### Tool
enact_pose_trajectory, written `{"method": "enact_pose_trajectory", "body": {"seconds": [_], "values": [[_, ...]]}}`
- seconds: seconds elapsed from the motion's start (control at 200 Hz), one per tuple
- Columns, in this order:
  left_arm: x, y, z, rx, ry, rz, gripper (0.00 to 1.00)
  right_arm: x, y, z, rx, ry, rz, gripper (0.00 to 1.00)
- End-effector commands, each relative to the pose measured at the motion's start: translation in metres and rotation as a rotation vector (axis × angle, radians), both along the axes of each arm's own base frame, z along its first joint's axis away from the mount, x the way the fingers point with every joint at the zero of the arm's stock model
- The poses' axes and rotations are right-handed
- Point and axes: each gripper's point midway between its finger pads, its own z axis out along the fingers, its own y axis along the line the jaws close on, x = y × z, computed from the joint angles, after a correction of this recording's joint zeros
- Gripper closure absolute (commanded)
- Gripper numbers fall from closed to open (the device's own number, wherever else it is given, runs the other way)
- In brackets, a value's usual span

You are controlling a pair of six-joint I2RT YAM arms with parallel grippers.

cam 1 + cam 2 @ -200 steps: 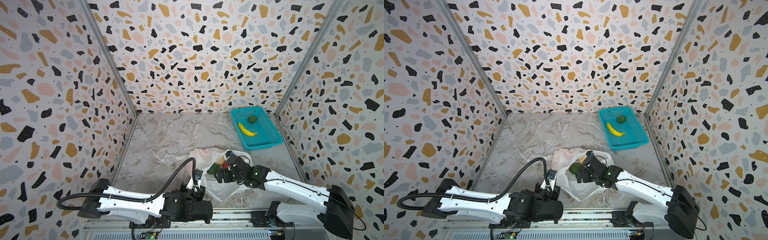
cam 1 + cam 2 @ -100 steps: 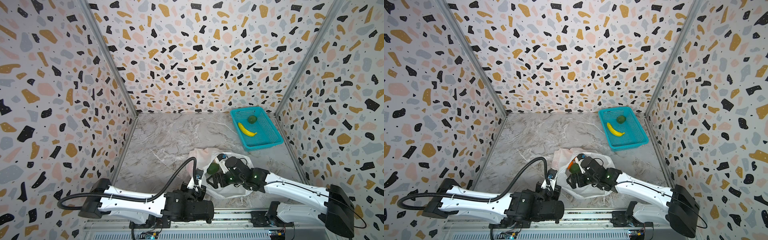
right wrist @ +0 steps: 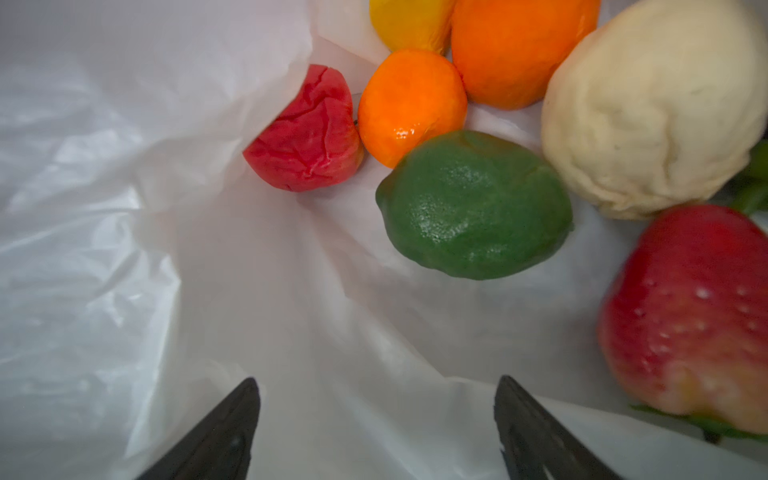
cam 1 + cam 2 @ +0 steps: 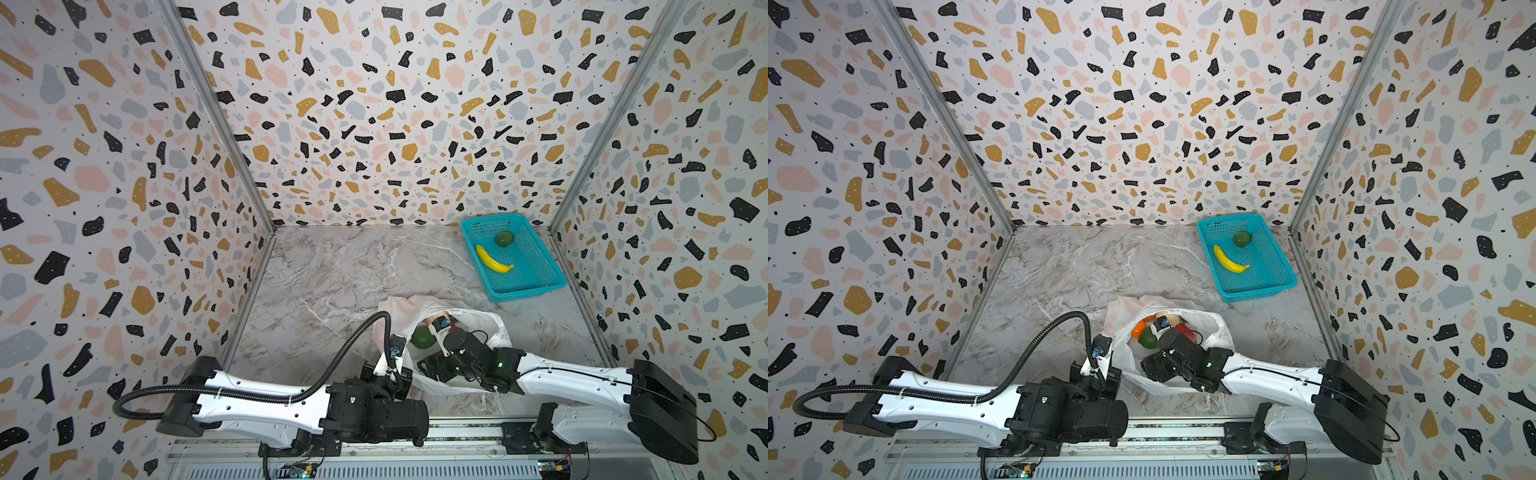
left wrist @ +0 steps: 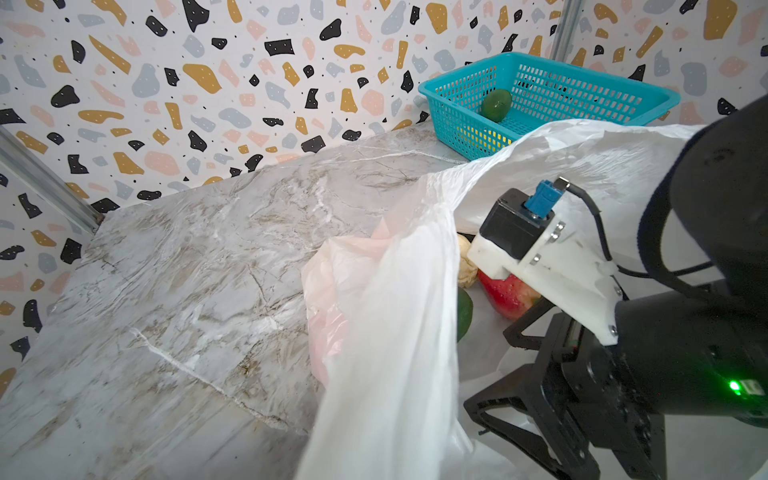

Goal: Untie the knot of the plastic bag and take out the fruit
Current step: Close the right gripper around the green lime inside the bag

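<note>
Open bag point(image 4: 494, 328) lies at table point(image 4: 332, 270) front, fruit point(image 3: 473, 203) loose inside. Jaws of right gripper point(image 3: 377, 380) wide apart inside bag mouth, gripping nothing; left gripper point(image 4: 401, 368) pinched closed on bag's near edge.

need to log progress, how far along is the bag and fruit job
Done: the plastic bag lies untied, mouth wide open. In hand: the left gripper holds its edge up; the right gripper, jaws open, is inside above the fruit. Left: taking out the fruit still in the bag.
</note>
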Motion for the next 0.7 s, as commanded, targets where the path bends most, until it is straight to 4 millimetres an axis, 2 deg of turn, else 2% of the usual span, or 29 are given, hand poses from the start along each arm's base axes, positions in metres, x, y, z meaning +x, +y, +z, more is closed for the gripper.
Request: {"method": "enact_pose_trajectory", "body": {"seconds": [0.0, 0.17, 0.345, 0.435, 0.696], "values": [[0.001, 0.004, 0.009, -0.031, -0.017, 0.006, 1.0, 0.03, 0.012, 0.019, -0.001, -0.116, -0.064, 0.08], [-0.002, 0.002, 0.008, -0.03, -0.017, -0.017, 1.0, 0.062, 0.016, 0.013, -0.026, -0.111, -0.185, 0.02], [-0.01, 0.003, -0.015, -0.016, 0.027, -0.046, 1.0, 0.086, 0.016, -0.001, -0.051, -0.003, -0.236, 0.01], [-0.011, 0.007, -0.021, -0.009, 0.03, -0.043, 1.0, 0.09, 0.021, -0.005, -0.066, 0.039, -0.227, 0.01], [-0.007, 0.015, -0.014, -0.006, -0.005, -0.024, 1.0, 0.088, 0.028, -0.021, -0.094, 0.115, -0.227, 0.01]]}}
